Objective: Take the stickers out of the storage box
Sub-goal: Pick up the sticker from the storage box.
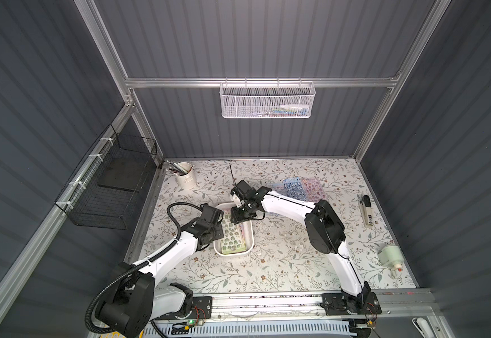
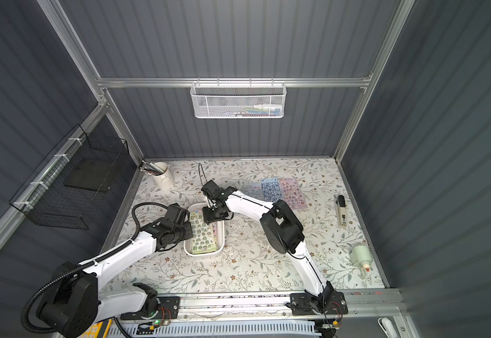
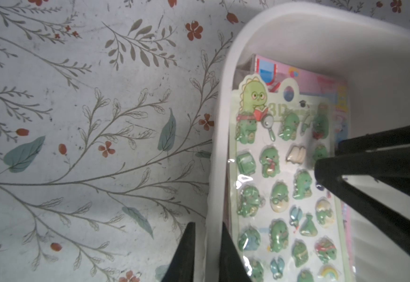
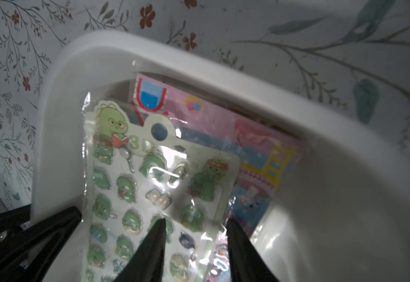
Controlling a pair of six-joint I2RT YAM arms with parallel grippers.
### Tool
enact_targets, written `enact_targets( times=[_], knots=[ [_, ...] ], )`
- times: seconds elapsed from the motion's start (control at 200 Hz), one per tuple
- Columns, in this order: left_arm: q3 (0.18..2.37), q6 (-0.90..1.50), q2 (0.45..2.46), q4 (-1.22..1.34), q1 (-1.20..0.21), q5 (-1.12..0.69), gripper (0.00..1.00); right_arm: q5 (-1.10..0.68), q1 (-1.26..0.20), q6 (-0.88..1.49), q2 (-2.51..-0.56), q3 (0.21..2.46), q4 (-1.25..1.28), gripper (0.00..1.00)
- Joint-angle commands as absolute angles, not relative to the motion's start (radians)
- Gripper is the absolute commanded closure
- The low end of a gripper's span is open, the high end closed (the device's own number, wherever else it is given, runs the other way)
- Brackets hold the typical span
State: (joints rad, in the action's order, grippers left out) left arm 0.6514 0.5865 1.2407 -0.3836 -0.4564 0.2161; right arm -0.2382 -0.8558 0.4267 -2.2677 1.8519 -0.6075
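The storage box [image 1: 251, 234] [image 2: 223, 234] is a shallow white tray at the table's middle. A stack of stickers lies in it, with a green dinosaur sheet [image 1: 232, 238] [image 3: 279, 185] [image 4: 135, 185] on top and a pink sheet [image 4: 213, 109] under it. Three more sticker sheets [image 1: 294, 189] lie flat on the table at the back right. My left gripper [image 3: 207, 234] is shut on the box's left wall, one finger on each side. My right gripper [image 4: 196, 221] [image 1: 237, 218] hangs open just above the stack at the box's far end, straddling the green sheet's edge.
A white cup of pencils [image 1: 185, 175] stands at the back left. A stapler-like tool [image 1: 367, 211] and a pale green dispenser [image 1: 389, 257] lie along the right edge. A white mesh basket [image 1: 267, 99] hangs on the back wall, a black wire basket [image 1: 112, 181] on the left.
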Motion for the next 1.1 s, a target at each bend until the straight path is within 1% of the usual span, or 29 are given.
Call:
enact_targets(
  times=[0.0, 0.285, 0.465, 0.485, 0.53, 0.67, 0.85, 0.865, 0.915, 1.096],
  knots=[
    [0.655, 0.588, 1.256, -0.396, -0.453, 0.219, 0.81, -0.194, -0.85, 0.4, -2.309, 1.869, -0.684, 0.55],
    [0.663, 0.586, 1.277, -0.388, -0.454, 0.216, 0.81, -0.233, -0.85, 0.405, -2.32, 1.879, -0.682, 0.53],
    [0.662, 0.589, 1.273, -0.389, -0.454, 0.219, 0.81, -0.325, -0.835, 0.439, -2.292, 1.832, -0.614, 0.55],
    [0.66, 0.589, 1.273, -0.388, -0.453, 0.219, 0.81, -0.368, -0.833, 0.445, -2.287, 1.824, -0.604, 0.55],
    [0.659, 0.59, 1.273, -0.39, -0.454, 0.219, 0.81, -0.4, -0.829, 0.453, -2.274, 1.806, -0.581, 0.56],
    [0.658, 0.594, 1.272, -0.39, -0.453, 0.221, 0.81, -0.455, -0.824, 0.468, -2.235, 1.764, -0.54, 0.58],
    [0.659, 0.596, 1.269, -0.389, -0.453, 0.224, 0.81, -0.348, -0.832, 0.431, -2.181, 1.754, -0.617, 0.58],
    [0.66, 0.596, 1.269, -0.389, -0.453, 0.225, 0.81, -0.311, -0.833, 0.428, -2.175, 1.752, -0.624, 0.57],
    [0.658, 0.596, 1.266, -0.389, -0.454, 0.227, 0.81, -0.275, -0.836, 0.418, -2.161, 1.742, -0.643, 0.57],
    [0.655, 0.596, 1.262, -0.385, -0.454, 0.228, 0.81, -0.212, -0.859, 0.407, -2.143, 1.705, -0.692, 0.56]
  ],
)
